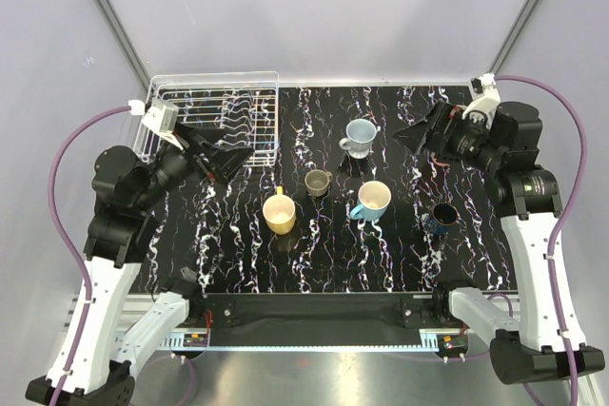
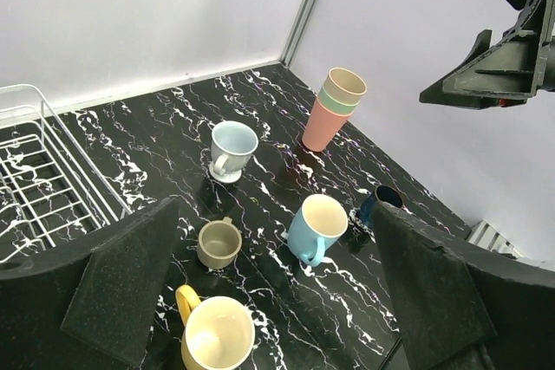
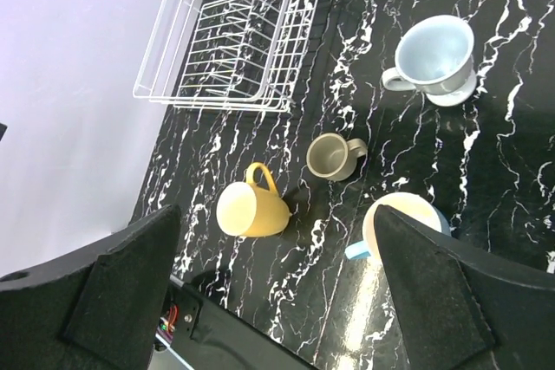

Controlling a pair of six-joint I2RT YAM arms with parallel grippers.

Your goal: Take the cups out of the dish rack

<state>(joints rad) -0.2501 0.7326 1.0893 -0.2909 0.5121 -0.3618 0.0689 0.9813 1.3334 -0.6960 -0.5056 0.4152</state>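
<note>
White wire dish rack (image 1: 238, 102) beside the left hand (image 1: 223, 161) looks bare, cups (image 1: 279, 216) standing on the desk (image 1: 381, 263) between it and the right hand (image 1: 419, 132), both released, so retreat high, avoiding them.

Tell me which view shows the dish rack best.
The right wrist view: the dish rack lies nearly whole and unblocked. The top view has the left gripper over its near side; the left wrist view catches only one corner.
</note>
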